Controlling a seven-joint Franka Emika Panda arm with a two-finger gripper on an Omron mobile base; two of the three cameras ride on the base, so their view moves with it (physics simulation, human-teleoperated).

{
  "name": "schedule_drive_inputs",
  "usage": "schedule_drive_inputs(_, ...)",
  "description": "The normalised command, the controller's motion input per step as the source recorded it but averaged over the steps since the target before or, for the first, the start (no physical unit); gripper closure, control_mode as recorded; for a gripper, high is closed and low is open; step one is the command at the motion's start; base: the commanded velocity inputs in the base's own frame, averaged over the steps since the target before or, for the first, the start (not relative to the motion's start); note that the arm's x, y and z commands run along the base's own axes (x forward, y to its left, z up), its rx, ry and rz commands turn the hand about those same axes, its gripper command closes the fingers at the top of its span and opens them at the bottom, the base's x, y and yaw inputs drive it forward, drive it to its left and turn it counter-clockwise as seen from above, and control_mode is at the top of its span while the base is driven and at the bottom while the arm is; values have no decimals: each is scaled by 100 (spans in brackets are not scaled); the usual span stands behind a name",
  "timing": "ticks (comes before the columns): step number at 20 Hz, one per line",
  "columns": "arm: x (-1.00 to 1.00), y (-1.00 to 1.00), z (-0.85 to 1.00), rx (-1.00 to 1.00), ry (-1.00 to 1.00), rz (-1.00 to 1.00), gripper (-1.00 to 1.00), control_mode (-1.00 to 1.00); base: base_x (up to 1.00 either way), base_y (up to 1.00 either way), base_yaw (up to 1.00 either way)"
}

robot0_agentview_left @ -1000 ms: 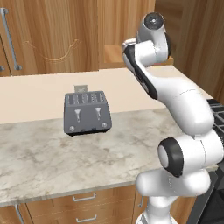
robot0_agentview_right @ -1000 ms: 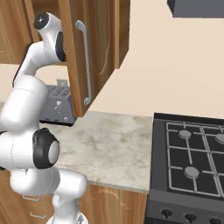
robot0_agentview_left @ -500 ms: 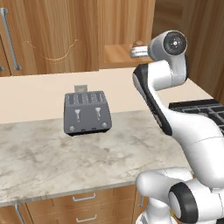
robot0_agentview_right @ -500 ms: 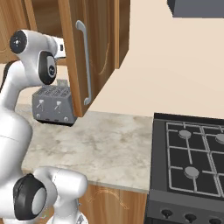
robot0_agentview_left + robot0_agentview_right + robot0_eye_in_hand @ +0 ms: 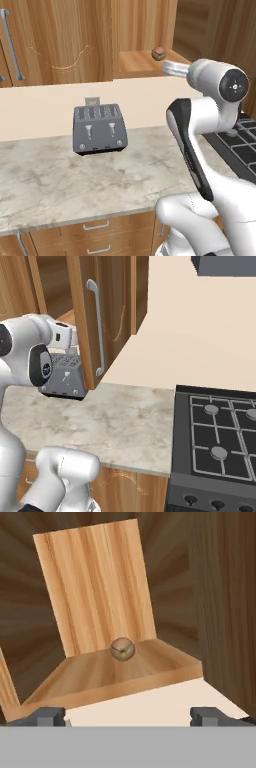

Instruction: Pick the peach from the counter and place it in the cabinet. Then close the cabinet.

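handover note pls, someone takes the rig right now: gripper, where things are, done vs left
Gripper: open, holding nothing, pointed into the cabinet.
Peach: sitting on the cabinet's light wood shelf, apart from the fingers.
Cabinet door: open, bar handle facing the stove side.
Done: peach is off the counter and placed.
Left: get to the door and swing it shut.

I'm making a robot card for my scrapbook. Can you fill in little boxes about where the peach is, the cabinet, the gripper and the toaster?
peach: on the cabinet shelf
cabinet: door open
gripper: open, empty, facing the shelf, clear of the peach
toaster: on the counter, by the wall
left to do: close the door
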Motion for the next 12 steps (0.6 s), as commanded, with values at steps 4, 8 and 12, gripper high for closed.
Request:
schedule_drive_inputs(4,-100,-4,53,31,4,0,-100,-100,0,0,0)
schedule_drive_inputs(8,-100,-11,52,33,17,0,-100,-100,0,0,0)
schedule_drive_inputs(12,-100,-35,16,33,13,0,-100,-100,0,0,0)
